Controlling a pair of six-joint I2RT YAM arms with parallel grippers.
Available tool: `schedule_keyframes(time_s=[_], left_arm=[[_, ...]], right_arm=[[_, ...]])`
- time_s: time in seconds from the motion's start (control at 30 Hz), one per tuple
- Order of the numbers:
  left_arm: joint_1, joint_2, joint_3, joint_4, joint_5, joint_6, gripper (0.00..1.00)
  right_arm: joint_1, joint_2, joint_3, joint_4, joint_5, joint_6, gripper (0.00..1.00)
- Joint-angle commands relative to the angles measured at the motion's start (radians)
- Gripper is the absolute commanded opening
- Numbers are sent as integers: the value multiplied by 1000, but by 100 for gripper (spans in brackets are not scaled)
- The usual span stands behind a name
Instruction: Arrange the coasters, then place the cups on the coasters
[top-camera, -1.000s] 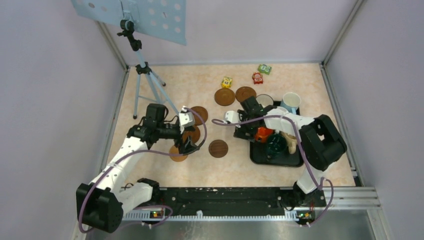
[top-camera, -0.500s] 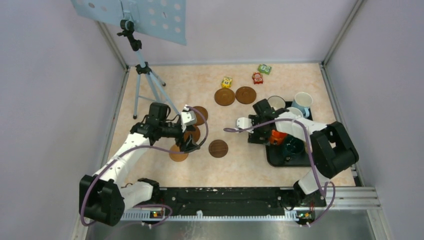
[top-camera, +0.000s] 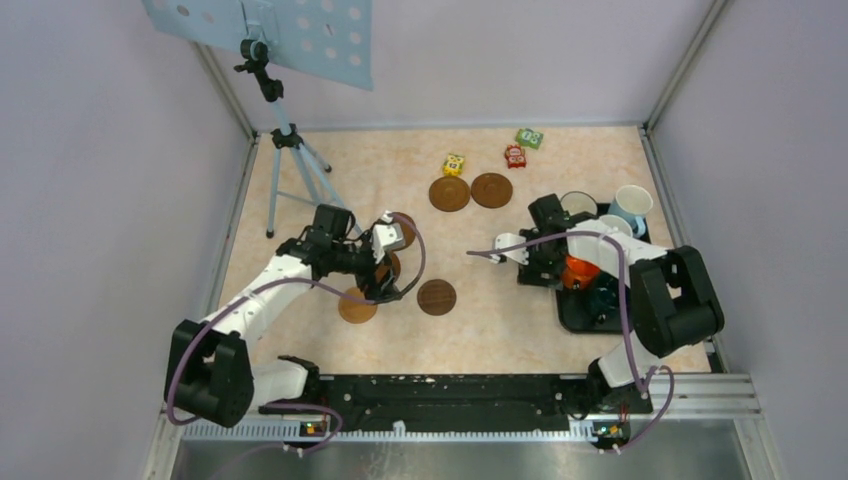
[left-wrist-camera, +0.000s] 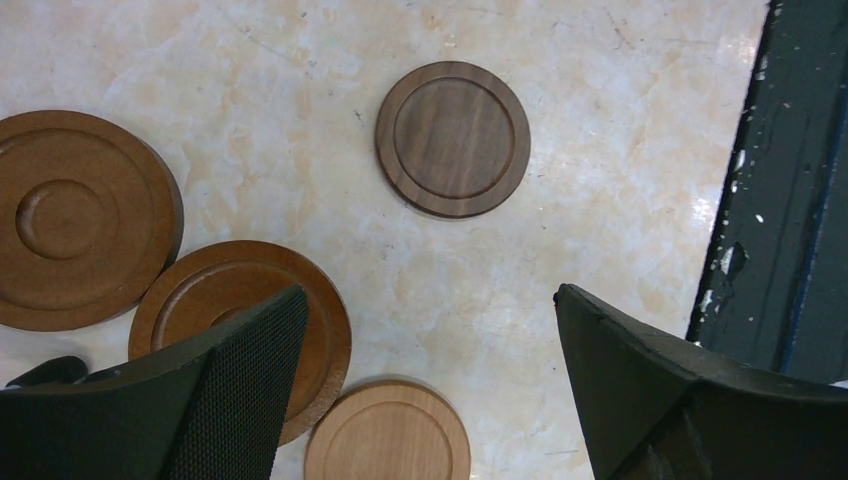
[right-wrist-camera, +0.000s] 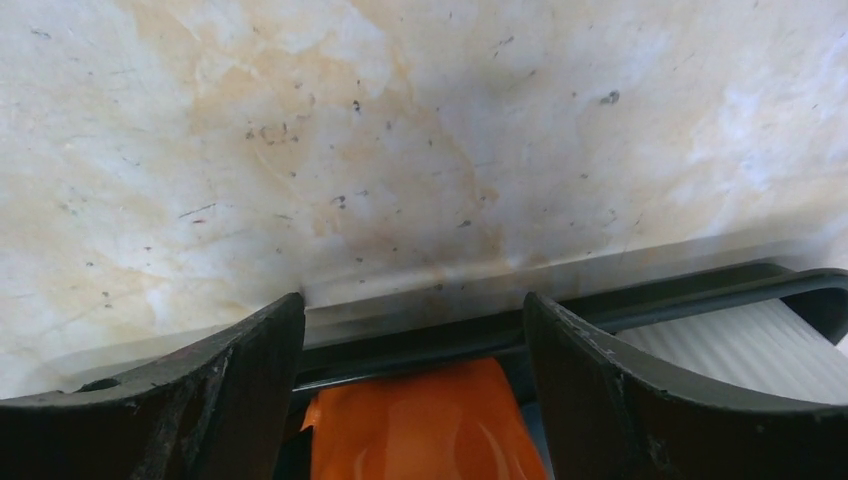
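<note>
Left end effector (left-wrist-camera: 428, 298), jaws wide and empty, is hovering over the bench (left-wrist-camera: 600, 120). The dark coaster (left-wrist-camera: 453, 138) is lying flat just ahead of its open gap, three lighter coasters (left-wrist-camera: 80, 220) crowding that coaster's left; left arm nearer.

Left wrist view: the left finger (left-wrist-camera: 150, 410) at 7 o'clock is covering part of the mid-brown coaster (left-wrist-camera: 215, 285); the bottom edge is cutting off the pale coaster (left-wrist-camera: 390, 435) at 6 o'clock.

Right wrist view: the tray rim (right-wrist-camera: 650, 290) is appearing blurred; the bottom edge is cutting off the orange mug (right-wrist-camera: 420, 420) at 6 o'clock. Contact between that mug and the right fingers (right-wrist-camera: 200, 400) is not showing.
</note>
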Motion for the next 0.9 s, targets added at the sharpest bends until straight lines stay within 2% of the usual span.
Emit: schedule_keyframes(time_s=[0.0, 0.1, 0.13, 0.2, 0.37, 0.47, 0.57, 0.7, 0.87], left_arm=[[-40, 40, 62, 75, -93, -36, 99], [-73, 85, 98, 131, -190, -78, 99], [-90, 143, 141, 163, -242, -106, 99], [-104, 196, 185, 194, -294, -139, 98], [-123, 341, 302, 332, -424, -253, 93], [-135, 451, 409, 394, -488, -316, 92], [-139, 605, 550, 395, -541, -401, 93], [-139, 781, 739, 365, -632, -484, 93], [-140, 917, 838, 451, -679, -505, 91]], right_arm=[[-30, -41, 54, -92, 3, 68, 78], [-31, -52, 148, -80, -120, 181, 78], [-30, -54, 222, -36, -208, 301, 77], [-29, -48, 273, 41, -248, 430, 76], [-23, 28, 364, 270, -237, 763, 72], [-22, 124, 440, 331, -203, 918, 68], [-17, 216, 496, 376, -150, 1007, 65], [-16, 312, 531, 455, -68, 1043, 65], [-15, 412, 575, 498, -22, 1059, 69]])
